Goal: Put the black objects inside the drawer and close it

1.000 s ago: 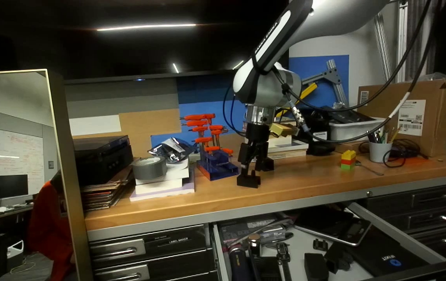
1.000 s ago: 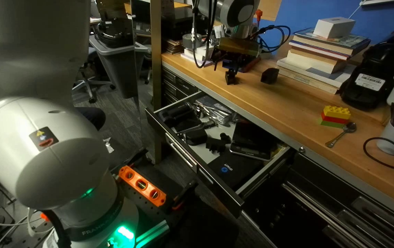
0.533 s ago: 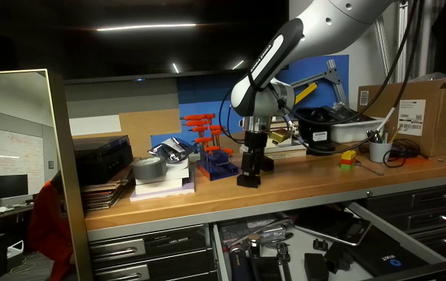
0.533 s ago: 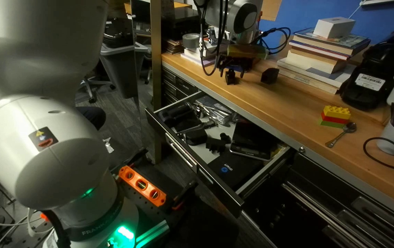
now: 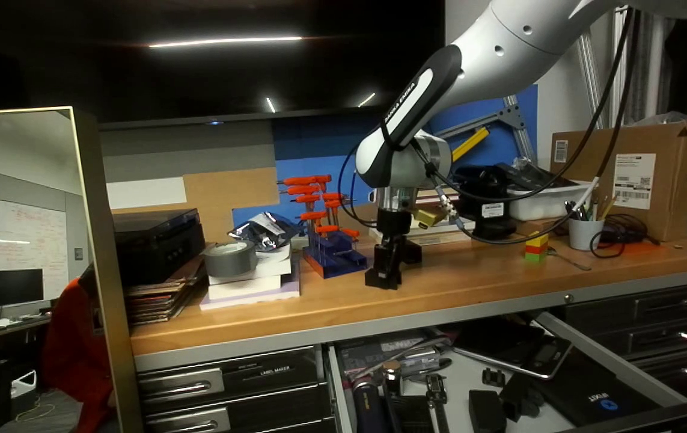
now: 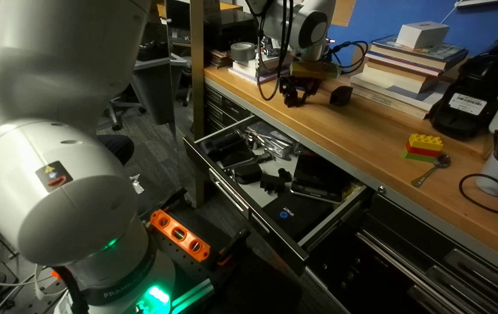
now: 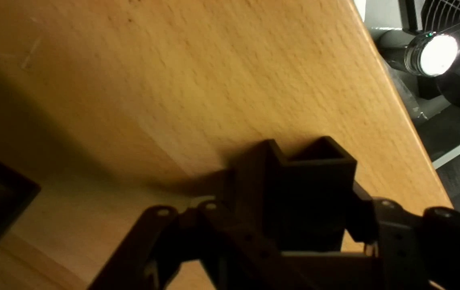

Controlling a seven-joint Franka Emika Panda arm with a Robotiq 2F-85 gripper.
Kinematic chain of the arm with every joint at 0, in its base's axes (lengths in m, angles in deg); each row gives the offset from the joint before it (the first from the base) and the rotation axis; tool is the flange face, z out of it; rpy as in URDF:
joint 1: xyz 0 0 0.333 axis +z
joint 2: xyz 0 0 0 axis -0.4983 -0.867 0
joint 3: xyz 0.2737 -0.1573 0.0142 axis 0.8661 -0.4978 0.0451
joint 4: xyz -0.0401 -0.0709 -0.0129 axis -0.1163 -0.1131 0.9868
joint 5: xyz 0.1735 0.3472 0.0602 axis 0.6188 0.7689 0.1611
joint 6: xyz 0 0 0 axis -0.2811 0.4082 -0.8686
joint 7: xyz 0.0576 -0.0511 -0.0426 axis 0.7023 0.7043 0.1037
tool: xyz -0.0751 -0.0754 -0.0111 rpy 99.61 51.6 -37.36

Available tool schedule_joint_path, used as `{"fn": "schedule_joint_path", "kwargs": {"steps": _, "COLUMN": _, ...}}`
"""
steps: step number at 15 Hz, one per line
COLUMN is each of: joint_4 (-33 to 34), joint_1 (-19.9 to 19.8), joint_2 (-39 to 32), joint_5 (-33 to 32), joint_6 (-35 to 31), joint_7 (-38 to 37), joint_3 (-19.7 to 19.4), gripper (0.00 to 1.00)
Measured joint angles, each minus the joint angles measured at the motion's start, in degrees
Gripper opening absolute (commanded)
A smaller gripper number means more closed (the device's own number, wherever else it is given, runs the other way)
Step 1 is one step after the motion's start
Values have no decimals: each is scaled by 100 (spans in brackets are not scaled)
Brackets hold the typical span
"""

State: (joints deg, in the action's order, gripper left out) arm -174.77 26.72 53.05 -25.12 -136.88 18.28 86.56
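Desk [image 7: 197, 72]: warm wood, fine dark flecks in the grain. Notched black block [image 7: 310, 197] on it near the front edge, squarish hollow at one end. Pincer [image 7: 292, 207] straddles the block, dark jointed fingers to either side; cannot tell whether they press on it. Second black block [image 6: 341, 96], matte and angular, also on the desk, near the pincer. Drawer [image 6: 288, 247] pulled open below; toothed black piece [image 6: 272, 183] and boxy black piece [image 6: 248, 173] inside.
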Motion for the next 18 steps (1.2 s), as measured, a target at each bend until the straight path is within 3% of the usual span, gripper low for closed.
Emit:
{"fn": "schedule_joint_path", "kwargs": {"steps": 2, "joint_4": 48, "joint_1": -16, "joint_2": 0, "joint_5": 0, "joint_6": 89, "joint_7": -104, "joint_3": -5, "gripper": 18}}
{"fn": "schedule_joint_path", "kwargs": {"steps": 10, "joint_4": -234, "joint_1": 11, "joint_2": 268, "joint_5": 3, "joint_6": 417, "joint_7": -1484, "joint_3": -8, "gripper": 21}}
{"fn": "schedule_joint_path", "kwargs": {"steps": 18, "joint_4": -2156, "joint_1": 6, "joint_2": 1549, "joint_5": 500, "joint_6": 197, "joint_7": -2965, "joint_3": -67, "gripper": 21}}
